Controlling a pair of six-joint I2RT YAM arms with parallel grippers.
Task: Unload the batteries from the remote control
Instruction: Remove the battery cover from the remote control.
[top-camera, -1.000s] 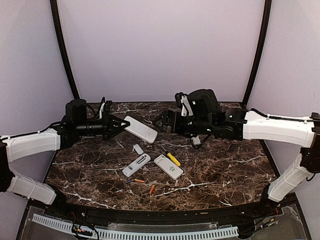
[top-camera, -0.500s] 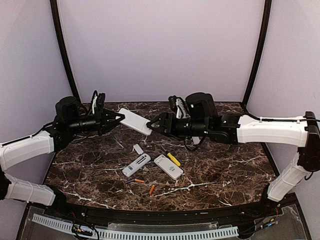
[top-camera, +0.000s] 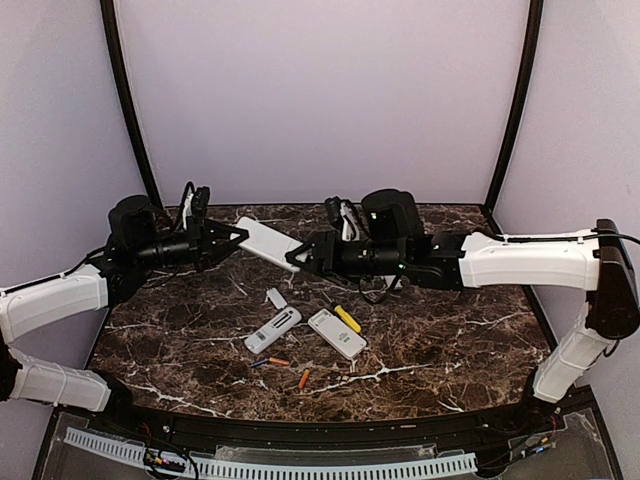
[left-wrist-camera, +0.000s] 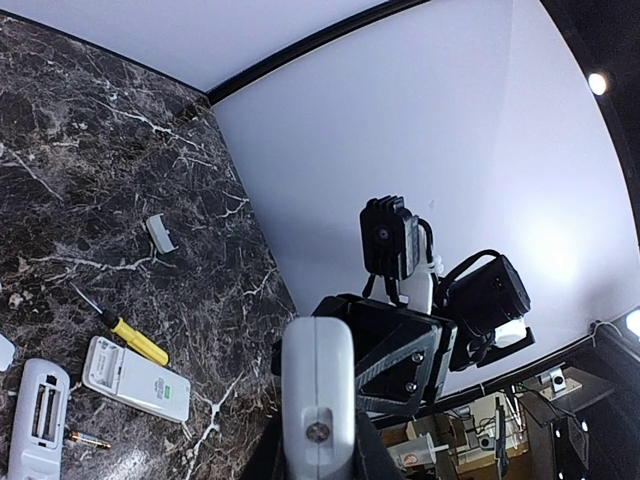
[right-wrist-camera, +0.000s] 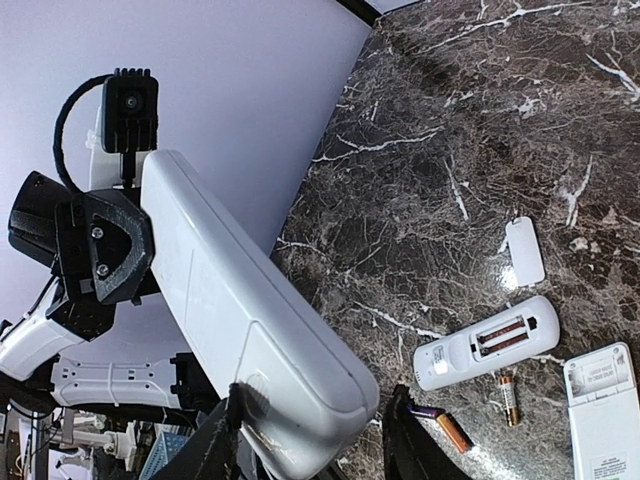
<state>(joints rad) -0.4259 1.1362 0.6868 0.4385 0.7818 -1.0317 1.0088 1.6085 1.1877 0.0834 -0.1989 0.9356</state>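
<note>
Batteries (top-camera: 304, 378) lie loose lower centre as my left gripper (top-camera: 238, 237) clamps the raised remote control (top-camera: 266, 243); right gripper (top-camera: 298, 257) straddles its end, contact unclear to me.

Batteries (top-camera: 303, 379) before open remote (top-camera: 273, 330); screwdriver (top-camera: 345, 318) right.

Robot lab, closed test cell. Behind and to both sides of my left gripper (top-camera: 240, 238): plain pale backdrop walls (top-camera: 320, 100), with black curved frame poles (top-camera: 125, 100) at corners. Below gripper: dark marble-pattern tabletop (top-camera: 450, 340). My white arms (top-camera: 530, 260) reach in from near edge, slotted cable duct (top-camera: 300, 467) along it. Straight ahead of gripper: small black camera (left-wrist-camera: 385, 235) on my other wrist. Beyond it, past wall edge: bright lamp (left-wrist-camera: 598, 83), cluttered gear and wiring (left-wrist-camera: 500, 440).
</note>
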